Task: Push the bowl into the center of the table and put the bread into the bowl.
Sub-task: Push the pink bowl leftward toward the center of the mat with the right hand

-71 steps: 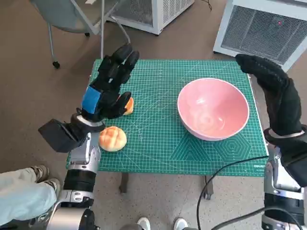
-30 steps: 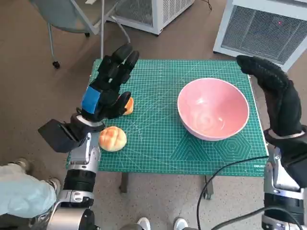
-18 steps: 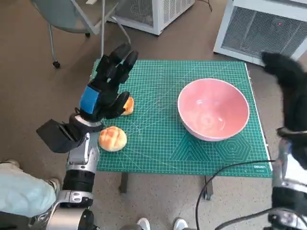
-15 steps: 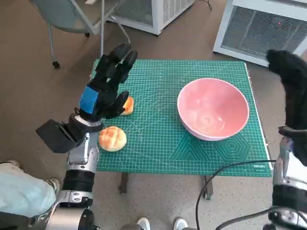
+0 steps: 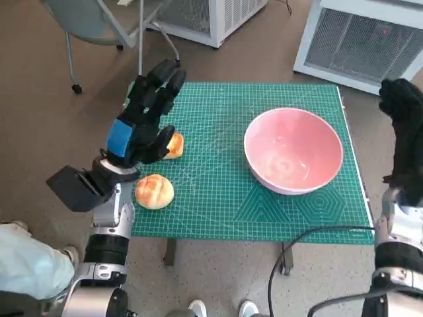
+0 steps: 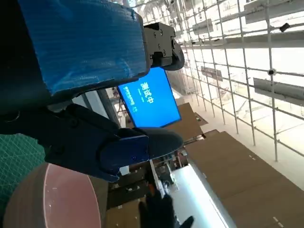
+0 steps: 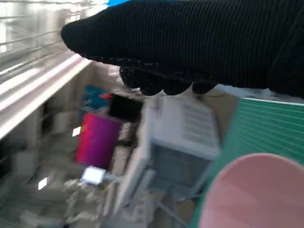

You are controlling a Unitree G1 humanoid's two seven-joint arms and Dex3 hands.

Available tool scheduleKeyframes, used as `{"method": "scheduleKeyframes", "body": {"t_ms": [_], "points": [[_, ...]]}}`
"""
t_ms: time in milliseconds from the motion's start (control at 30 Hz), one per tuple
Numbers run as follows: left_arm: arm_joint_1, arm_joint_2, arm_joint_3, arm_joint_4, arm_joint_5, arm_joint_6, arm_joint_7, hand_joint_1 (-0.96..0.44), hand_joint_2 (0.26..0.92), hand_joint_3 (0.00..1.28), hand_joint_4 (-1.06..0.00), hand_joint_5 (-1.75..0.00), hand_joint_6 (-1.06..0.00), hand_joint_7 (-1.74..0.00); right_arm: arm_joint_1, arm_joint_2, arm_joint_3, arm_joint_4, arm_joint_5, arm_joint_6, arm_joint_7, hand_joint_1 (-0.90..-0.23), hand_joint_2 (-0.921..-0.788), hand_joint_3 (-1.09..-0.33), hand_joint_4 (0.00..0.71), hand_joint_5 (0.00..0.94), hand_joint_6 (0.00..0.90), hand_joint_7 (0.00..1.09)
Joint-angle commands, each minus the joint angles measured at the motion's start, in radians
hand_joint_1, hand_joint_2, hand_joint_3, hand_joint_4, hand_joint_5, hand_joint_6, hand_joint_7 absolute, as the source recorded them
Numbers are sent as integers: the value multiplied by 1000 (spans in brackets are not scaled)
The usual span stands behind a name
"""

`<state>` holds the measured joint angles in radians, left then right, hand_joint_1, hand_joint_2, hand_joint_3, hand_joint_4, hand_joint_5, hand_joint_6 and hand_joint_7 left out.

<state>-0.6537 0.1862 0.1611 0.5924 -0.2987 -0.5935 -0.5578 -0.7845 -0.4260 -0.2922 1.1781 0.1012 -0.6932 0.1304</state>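
We see the pink bowl [image 5: 293,150] on the right half of the green cutting mat [image 5: 218,191] in the head view, nearer the mat's right edge than its middle, and nothing lies inside it. Our left hand [image 5: 142,115] is raised over the mat's upper left corner, fingers spread and holding nothing; its palm side is turned away from the camera, so we cannot see under it. Just below and right of that hand an orange piece of bread [image 5: 174,145] peeks out, partly covered by the hand's thumb, and we cannot tell whether the two touch. A second, rounder bread roll [image 5: 154,191] lies in plain sight at the mat's lower left, just beside the left forearm.

Our right hand [image 5: 403,125] shows at the right edge of the head view, off the mat and well apart from the bowl; part of it is cut off by the frame, and we cannot tell whether its fingers are spread or curled. In the right wrist view the glove [image 7: 199,42] is only a dark band along the top, with the bowl's rim [image 7: 251,190] at lower right, blurred. The left wrist view shows the bowl [image 6: 57,199] cut off at lower left.
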Motion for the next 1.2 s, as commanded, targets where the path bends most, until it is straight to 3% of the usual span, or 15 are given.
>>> {"method": "scheduleKeyframes", "body": {"t_ms": [33, 400, 833, 1200], "points": [[12, 11, 4, -14, 8, -12, 3, -713, 921, 523, -197, -8, 0, -415, -4, 8, -8, 74, 2, 75, -12, -630, -921, -1015, 43, 4, -1, 318], [29, 24, 8, -37, 10, 0, 12, -722, 921, 527, -199, -7, 0, -416, -14, 54, -36, 126, 25, 201, -17, -606, -921, -957, 66, 13, 13, 341], [65, 38, 17, -88, 0, 25, 11, -745, 921, 511, -200, -6, 0, -414, -17, 112, -31, 142, 8, 262, -30, -611, -921, -941, 74, 11, 8, 339], [104, 55, 27, -134, 1, 30, 24, -747, 921, 505, -202, -5, -5, -408, -54, 181, -49, 143, 31, 302, -12, -620, -921, -921, 83, 11, 14, 339]]}}
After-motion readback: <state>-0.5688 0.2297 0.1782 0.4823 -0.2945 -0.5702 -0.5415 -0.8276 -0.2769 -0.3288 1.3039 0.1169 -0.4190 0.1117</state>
